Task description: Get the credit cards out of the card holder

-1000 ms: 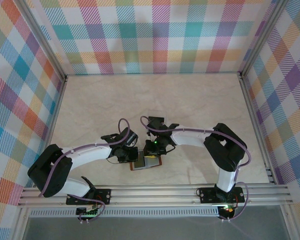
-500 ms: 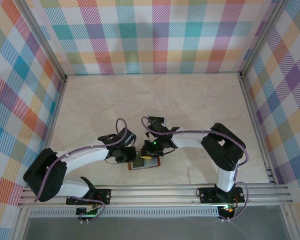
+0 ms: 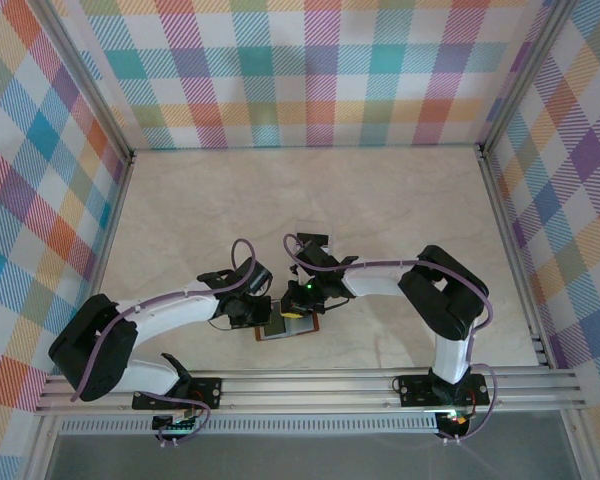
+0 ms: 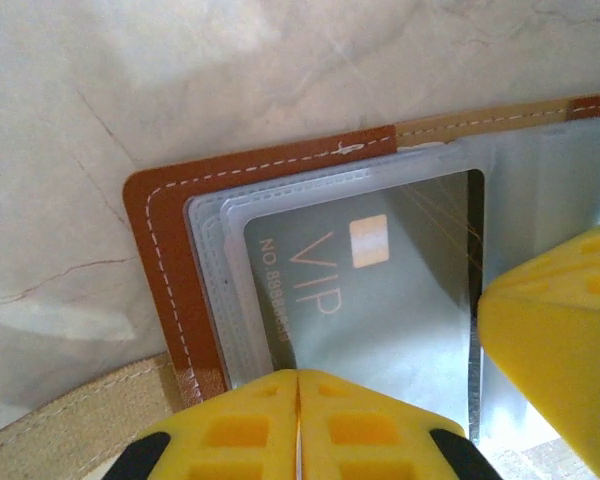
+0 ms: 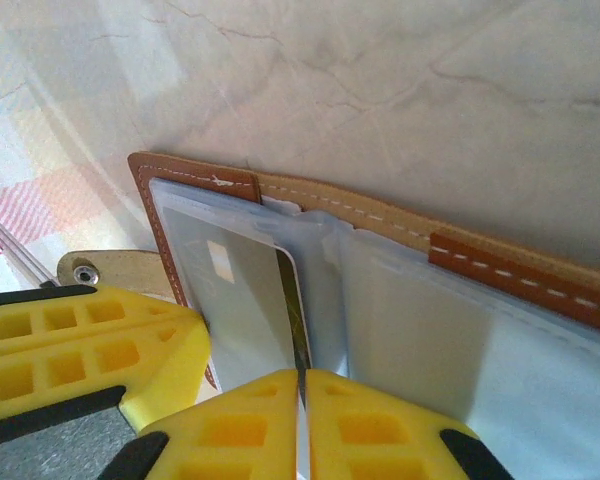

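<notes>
Top external shows us the pale marbled table (image 3: 410, 200), with both arms folded low over its near middle. We see the left arm (image 3: 165, 308) run from its base up and rightward, its forearm almost level. The right arm (image 3: 385, 272) bends at a raised elbow and reaches leftward, so the two wrists meet head to head. Beneath them the card holder (image 3: 305, 330) lies open and flat on the table, close to the front rail. We find the left gripper (image 3: 268, 320) at the holder's left end and the right gripper (image 3: 295, 312) just beside it, over the holder's middle.

From the left wrist we look down on the holder's brown stitched cover, with a clear sleeve (image 4: 212, 290) inside it and a credit card (image 4: 380, 300) marked VIP lodged in that sleeve. The left gripper has its yellow fingers pressed together with no gap, their tips over the card's near edge. One yellow finger (image 4: 555, 340) of the right gripper stands just beside the card's right edge.

From the right wrist we see the right gripper closed as well, finger against finger. The card's thin edge runs into that seam, and we cannot tell whether it is pinched there. A beige snap tab (image 5: 90, 270) juts out past the holder's corner.
</notes>
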{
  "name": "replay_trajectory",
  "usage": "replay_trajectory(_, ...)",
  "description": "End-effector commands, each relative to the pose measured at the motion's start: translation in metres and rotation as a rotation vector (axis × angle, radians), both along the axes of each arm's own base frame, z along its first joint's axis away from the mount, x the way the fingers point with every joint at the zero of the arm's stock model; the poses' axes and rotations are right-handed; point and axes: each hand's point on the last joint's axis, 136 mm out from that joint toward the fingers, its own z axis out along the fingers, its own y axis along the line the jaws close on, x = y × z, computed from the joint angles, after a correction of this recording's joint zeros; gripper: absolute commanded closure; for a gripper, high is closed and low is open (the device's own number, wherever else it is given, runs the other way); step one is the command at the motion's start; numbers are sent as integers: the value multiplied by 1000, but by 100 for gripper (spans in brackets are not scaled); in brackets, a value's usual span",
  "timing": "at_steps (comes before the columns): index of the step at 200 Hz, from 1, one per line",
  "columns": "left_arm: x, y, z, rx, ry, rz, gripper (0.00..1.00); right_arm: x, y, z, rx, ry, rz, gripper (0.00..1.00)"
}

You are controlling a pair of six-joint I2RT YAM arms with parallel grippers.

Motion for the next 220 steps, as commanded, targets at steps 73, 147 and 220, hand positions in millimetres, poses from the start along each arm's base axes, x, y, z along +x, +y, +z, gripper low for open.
replay_trajectory(73, -7, 7, -9, 36, 22, -10, 93, -2, 4, 0, 46, 20, -3, 97)
replay_trajectory(147, -7, 9, -8, 45, 21, -8, 94, -1, 0, 9, 52, -11, -19, 94)
replay_trajectory(220, -6, 8, -6, 41, 17, -12, 94, 0, 7, 15, 101, -7, -15, 91)
